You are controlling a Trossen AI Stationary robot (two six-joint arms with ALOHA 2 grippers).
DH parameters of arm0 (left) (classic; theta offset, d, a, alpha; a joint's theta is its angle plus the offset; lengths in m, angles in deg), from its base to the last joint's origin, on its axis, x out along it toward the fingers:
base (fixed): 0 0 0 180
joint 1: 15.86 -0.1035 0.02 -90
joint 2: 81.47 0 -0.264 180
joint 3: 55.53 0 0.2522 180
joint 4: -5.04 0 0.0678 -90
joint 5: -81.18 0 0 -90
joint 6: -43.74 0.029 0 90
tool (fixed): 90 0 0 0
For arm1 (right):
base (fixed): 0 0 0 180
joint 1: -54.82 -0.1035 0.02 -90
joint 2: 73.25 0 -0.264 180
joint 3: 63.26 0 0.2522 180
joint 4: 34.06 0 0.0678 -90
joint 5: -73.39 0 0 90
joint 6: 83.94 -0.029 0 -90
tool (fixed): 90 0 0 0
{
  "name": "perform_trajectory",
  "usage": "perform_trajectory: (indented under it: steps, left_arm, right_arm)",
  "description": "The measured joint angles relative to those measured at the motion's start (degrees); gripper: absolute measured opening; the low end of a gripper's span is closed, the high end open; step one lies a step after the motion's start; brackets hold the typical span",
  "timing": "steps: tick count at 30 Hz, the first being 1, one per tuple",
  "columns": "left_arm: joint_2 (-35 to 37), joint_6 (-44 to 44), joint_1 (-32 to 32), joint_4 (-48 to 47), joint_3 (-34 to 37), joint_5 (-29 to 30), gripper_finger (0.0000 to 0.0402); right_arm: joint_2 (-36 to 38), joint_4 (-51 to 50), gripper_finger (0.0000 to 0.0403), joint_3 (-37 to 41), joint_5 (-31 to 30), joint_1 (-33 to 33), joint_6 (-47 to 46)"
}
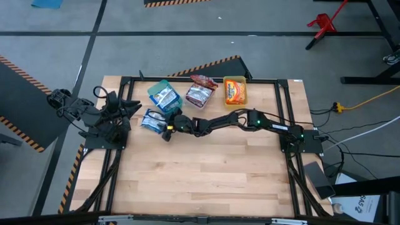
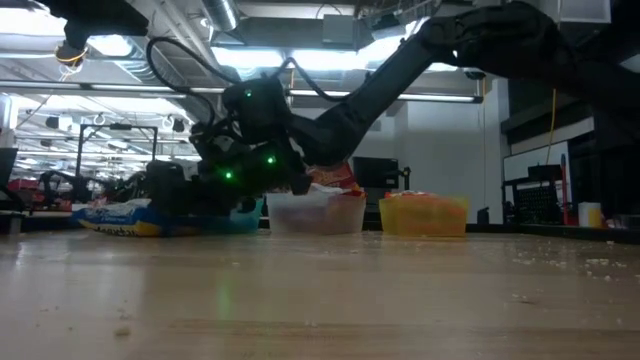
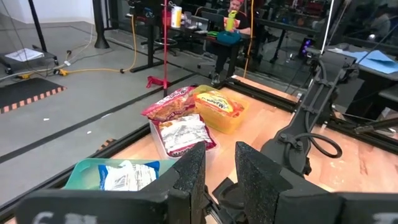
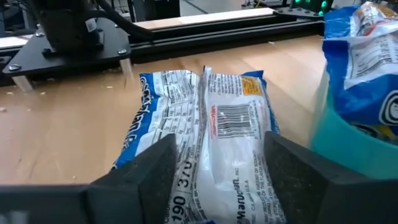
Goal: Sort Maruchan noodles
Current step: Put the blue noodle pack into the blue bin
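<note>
At left of centre in the high view, the right gripper [image 1: 167,129] reaches to a blue packet [image 1: 152,120] lying flat on the table [image 1: 206,181]. Its wrist view shows the fingers [image 4: 140,177] standing apart on either flank of this packet [image 4: 208,134], which lies seam side up with its barcode visible; we cannot tell whether the pads already touch the wrapper, and the packet is not lifted. Just beyond it, toward the upper part of the high view, stands the green bin [image 1: 164,97] holding other blue packets. To its right comes the clear bin [image 1: 200,94] with maroon packets, then the yellow bin [image 1: 235,91] with an orange one.

At far left of the high view, the left gripper [image 1: 128,107] waits near the table's edge, its fingers [image 3: 186,174] a narrow gap apart and holding nothing.

We judge the step in hand to be the grasp of the last loose blue packet. To do it well, we would:
- centre the fingers across the short width
- close gently, so the slick wrapper does not squirt out or the noodles crack
- lift clear of the green bin's rim before moving over it
- release low, onto the packets already inside
</note>
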Motion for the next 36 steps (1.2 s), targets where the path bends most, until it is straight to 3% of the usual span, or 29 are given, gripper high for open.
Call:
perform_trajectory:
  steps: [4, 12, 26, 36]
  left_arm:
    - [0.0, -0.28, -0.01, 0.0, 0.0, 0.07, 0.0082]
    - [0.0, -1.58, -0.02, -0.17, 0.0, 0.01, 0.0082]
    - [0.0, -2.97, -0.02, -0.58, 0.0, -0.4, 0.0082]
    - [0.0, -5.3, -0.02, -0.93, 0.0, -3.51, 0.0082]
  right_arm:
    - [0.19, -1.53, 0.0175, -0.04, 0.03, -0.07, -1.36]
    - [0.31, -5.21, 0.0017, -0.11, 2.05, -0.81, -7.58]
    - [3.09, -7.04, 0.0, 0.48, 6.25, -8.27, -17.57]
    - [10.02, -18.95, 0.0001, 0.44, -6.1, -15.9, -15.05]
